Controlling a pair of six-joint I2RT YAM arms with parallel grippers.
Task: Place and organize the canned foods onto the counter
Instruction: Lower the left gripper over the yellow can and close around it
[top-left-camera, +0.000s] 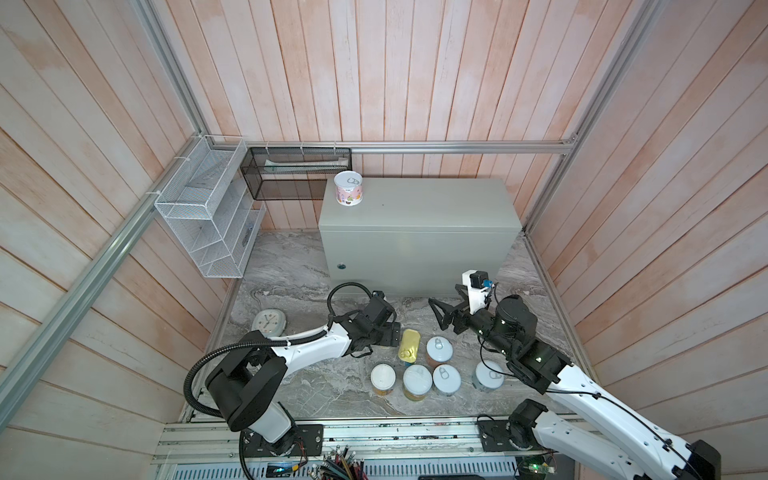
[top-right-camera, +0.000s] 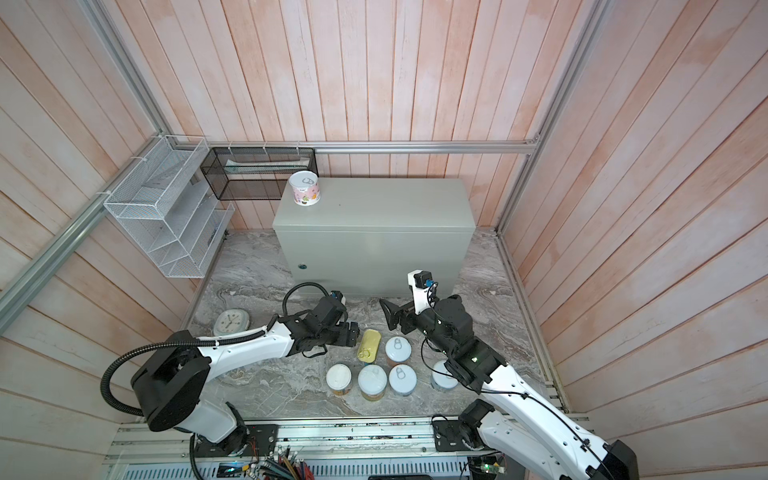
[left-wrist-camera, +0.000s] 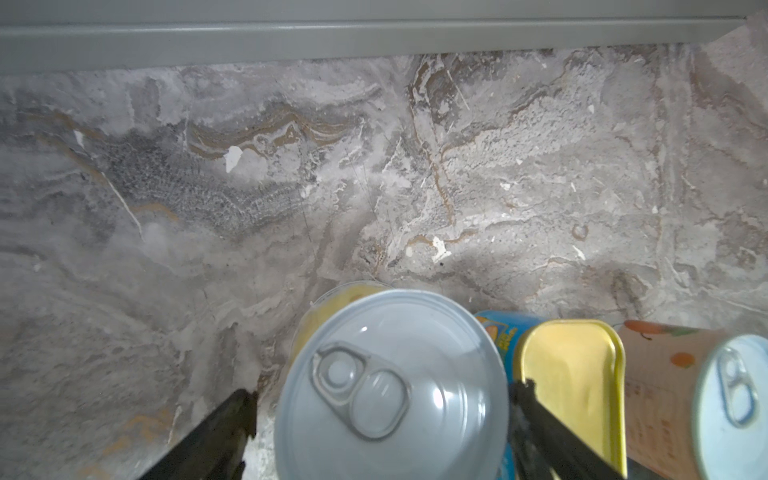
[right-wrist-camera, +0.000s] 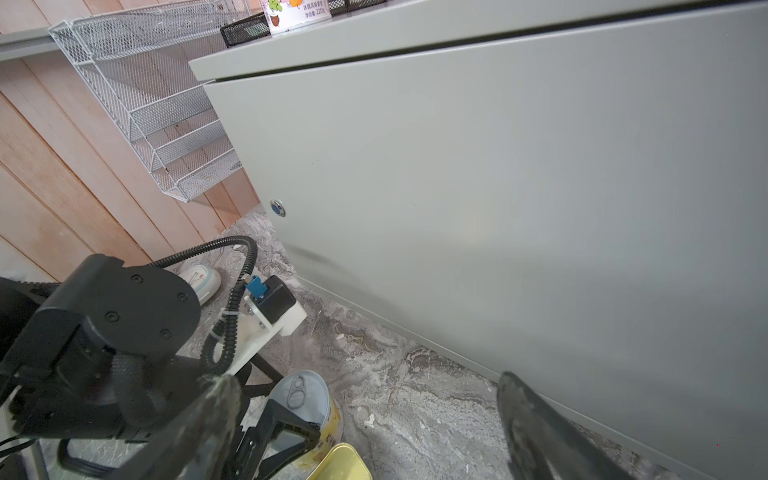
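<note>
The grey-green counter (top-left-camera: 415, 208) (top-right-camera: 374, 208) carries one pink can (top-left-camera: 349, 188) (top-right-camera: 304, 188) at its back left corner. On the marble in front stand a gold tin (top-left-camera: 409, 351) (top-right-camera: 369, 344) and several cans (top-left-camera: 417, 380) (top-right-camera: 372, 380). My left gripper (left-wrist-camera: 384, 392) (top-left-camera: 392, 334) is open and straddles a yellow-labelled can (left-wrist-camera: 390, 386) (right-wrist-camera: 303, 399); a gap shows at one finger (left-wrist-camera: 232, 419). In both top views the gripper hides this can. My right gripper (right-wrist-camera: 370, 407) (top-left-camera: 446, 307) hangs open and empty over the marble by the counter's front.
A pale-blue clock (top-left-camera: 270, 322) lies on the marble at the left. A white wire rack (top-left-camera: 208, 224) and a black mesh basket (top-left-camera: 295, 174) hang on the wooden walls. An orange-labelled can (left-wrist-camera: 665, 395) stands beside the gold tin (left-wrist-camera: 573, 386).
</note>
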